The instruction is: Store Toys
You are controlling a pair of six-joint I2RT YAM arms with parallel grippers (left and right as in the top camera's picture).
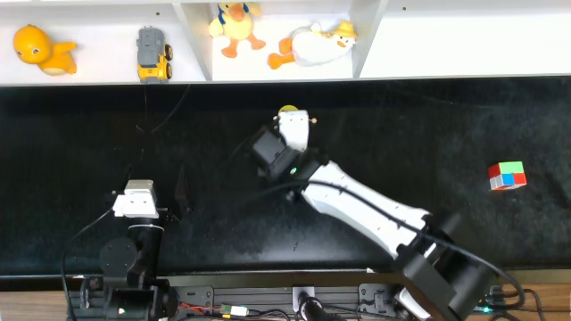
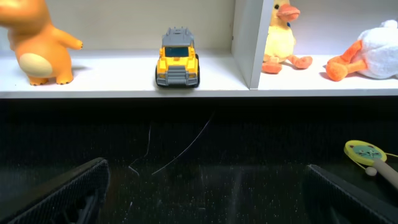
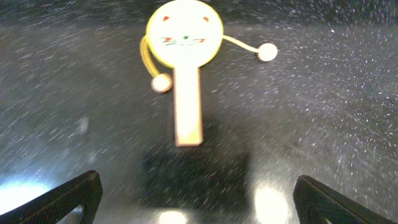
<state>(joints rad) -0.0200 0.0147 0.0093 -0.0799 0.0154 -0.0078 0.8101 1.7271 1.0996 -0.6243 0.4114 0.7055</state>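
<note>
**Two toys remain on the table; right end effector set above the rattle drum**

1. Step in hand: pick-up of the rattle drum (image 3: 188,81). It lies flat on the black table (image 1: 446,134), in front of the shelf (image 1: 446,45) near the middle. My right end effector (image 3: 199,199) hangs above it, fingers spread wide, holding nothing. The handle lies in line between my two fingers.

2. Next move, as I judge it: move forward toward the shelf while lowering and close across the wooden handle. One corded bead lies just beside the handle; the other lies out to the side. A grip low on the handle should miss both.

3. My left end effector (image 2: 205,199) is open and carries nothing. It sits well above the table, facing the yellow truck (image 2: 177,57) on the shelf.

4. Edges: the shelf front lip and its upright dividers. The middle bay holds the yellow duck (image 1: 236,27) and the white duck (image 1: 312,45). Bare shelf floor shows right of that bay.

5. Room: open table lies on all sides of the drum. The colour cube (image 1: 507,176) sits well apart, at the right.
</note>
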